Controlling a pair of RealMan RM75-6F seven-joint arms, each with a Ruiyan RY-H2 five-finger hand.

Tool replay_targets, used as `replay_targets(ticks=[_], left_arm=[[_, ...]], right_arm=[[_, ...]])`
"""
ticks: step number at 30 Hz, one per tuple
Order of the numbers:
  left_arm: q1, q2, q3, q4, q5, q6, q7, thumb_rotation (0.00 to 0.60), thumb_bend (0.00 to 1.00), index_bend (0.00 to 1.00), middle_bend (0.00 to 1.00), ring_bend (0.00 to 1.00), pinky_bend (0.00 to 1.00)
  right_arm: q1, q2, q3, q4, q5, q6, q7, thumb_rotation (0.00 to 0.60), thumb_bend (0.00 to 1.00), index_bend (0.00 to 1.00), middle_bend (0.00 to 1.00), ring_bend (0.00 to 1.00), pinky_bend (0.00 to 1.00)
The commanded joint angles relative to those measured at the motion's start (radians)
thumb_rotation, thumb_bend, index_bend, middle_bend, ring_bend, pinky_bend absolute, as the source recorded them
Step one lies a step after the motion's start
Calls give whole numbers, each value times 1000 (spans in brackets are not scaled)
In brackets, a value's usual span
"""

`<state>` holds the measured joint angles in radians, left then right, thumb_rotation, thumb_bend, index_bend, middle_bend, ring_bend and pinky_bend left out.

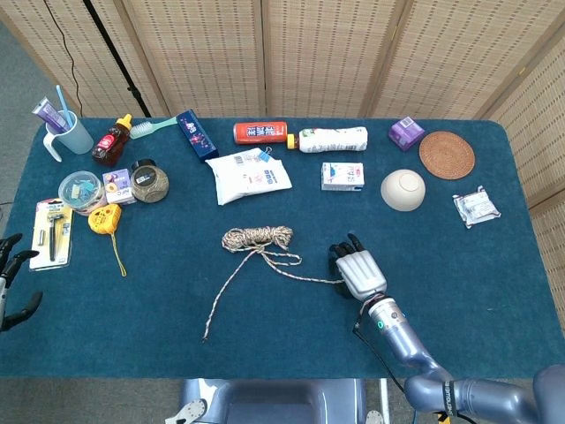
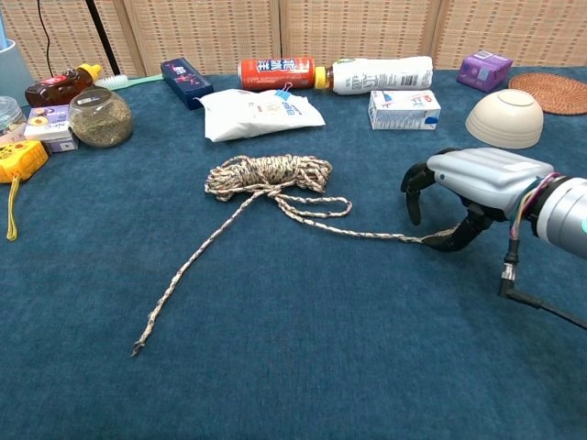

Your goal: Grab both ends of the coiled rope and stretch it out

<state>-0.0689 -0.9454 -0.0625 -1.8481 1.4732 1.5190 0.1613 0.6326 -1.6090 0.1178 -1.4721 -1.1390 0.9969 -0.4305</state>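
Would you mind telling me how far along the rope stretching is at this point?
Nothing is finished: the rope is mostly bundled, its coil undone only at the tails. In hand: the right hand is at the rope's right end, thumb touching it, though a firm grip isn't clear. Left to do: the left hand sits at the table edge, far from the left end; then pull apart.

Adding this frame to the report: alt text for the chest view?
The right robot hand hovers over one end of the coiled rope on a blue table, fingers apart, thumb at the strand. The rope's other end trails loose toward the front left.
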Motion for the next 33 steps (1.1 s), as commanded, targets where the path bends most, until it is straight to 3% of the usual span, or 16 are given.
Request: replay_targets(ticks=[1, 33], left_arm=[[0, 1, -1, -1, 0, 1, 1, 600, 274, 266, 121, 86, 0], [4, 17, -4, -23, 13, 22, 18, 600, 274, 266, 122, 38, 0]], right_arm=[[-3, -7, -2, 7, -8, 8, 8, 600, 355, 486, 211, 163, 0], [-40, -57, -16, 77, -78, 44, 90, 600, 435, 507, 178, 121, 0]])
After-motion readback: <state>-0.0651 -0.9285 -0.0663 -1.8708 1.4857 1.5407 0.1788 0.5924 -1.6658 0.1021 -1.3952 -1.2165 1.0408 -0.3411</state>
